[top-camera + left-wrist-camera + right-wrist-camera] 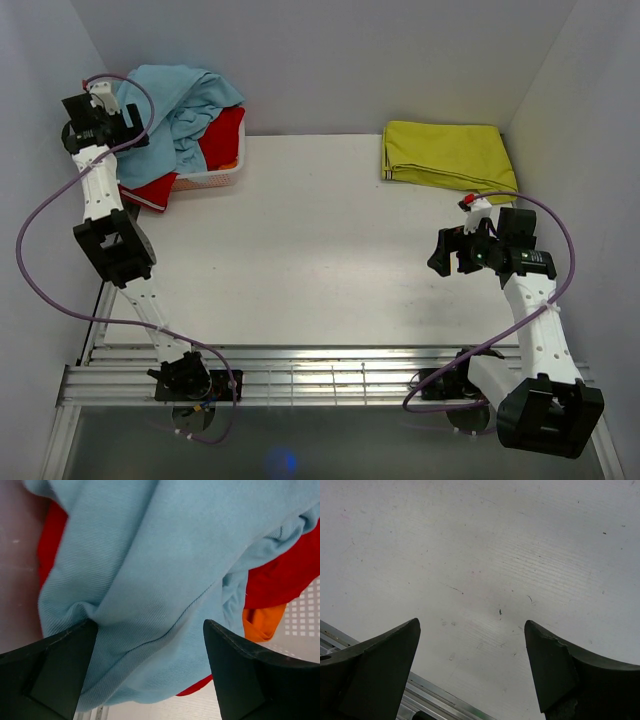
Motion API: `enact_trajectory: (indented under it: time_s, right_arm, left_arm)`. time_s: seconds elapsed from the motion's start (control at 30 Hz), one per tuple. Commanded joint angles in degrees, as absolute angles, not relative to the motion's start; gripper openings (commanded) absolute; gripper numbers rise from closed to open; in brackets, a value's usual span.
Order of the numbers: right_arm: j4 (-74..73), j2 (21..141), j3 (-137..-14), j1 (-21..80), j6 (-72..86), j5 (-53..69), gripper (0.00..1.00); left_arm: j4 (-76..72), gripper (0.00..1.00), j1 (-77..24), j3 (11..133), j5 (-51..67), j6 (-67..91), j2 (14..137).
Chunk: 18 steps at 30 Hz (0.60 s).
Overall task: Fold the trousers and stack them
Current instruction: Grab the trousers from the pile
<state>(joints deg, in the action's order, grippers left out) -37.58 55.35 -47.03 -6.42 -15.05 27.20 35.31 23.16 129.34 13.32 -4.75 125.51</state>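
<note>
The light sky-blue trousers (185, 105) lie crumpled on top of a bright red garment (215, 140) in a white basket (220, 178) at the back left. In the left wrist view the blue cloth (150, 565) fills most of the frame. My left gripper (150, 630) is open just above the cloth, one finger on each side of a fold; whether it touches I cannot tell. In the top view it (118, 112) is at the pile's left edge. My right gripper (472, 625) is open and empty above bare table; in the top view it (445, 255) is at the right.
A folded yellow-green garment (445, 152) lies at the back right. An orange cloth (262, 622) shows under the red one in the basket (300, 610). White walls stand close on the left, back and right. A metal rail (330, 375) runs along the near table edge.
</note>
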Motion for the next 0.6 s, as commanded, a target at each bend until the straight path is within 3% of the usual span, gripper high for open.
enact_trajectory:
  time_s: [0.0, 0.3, 0.57]
  right_arm:
    - [-36.48, 55.9, -47.2, -6.77, -15.29, 27.95, 0.9]
    - [-36.47, 56.6, -47.02, -6.77, -15.21, 27.86, 0.9]
    - [-36.04, 57.39, -46.85, -6.77, -15.21, 27.42, 0.9]
  left_arm:
    - [33.58, 0.98, 21.97, 127.45, 20.55, -8.26, 124.36]
    - [28.13, 0.98, 20.31, 128.41, 29.09, -8.96, 126.47]
    - [27.42, 0.98, 15.38, 132.01, 16.99, -10.64, 132.88]
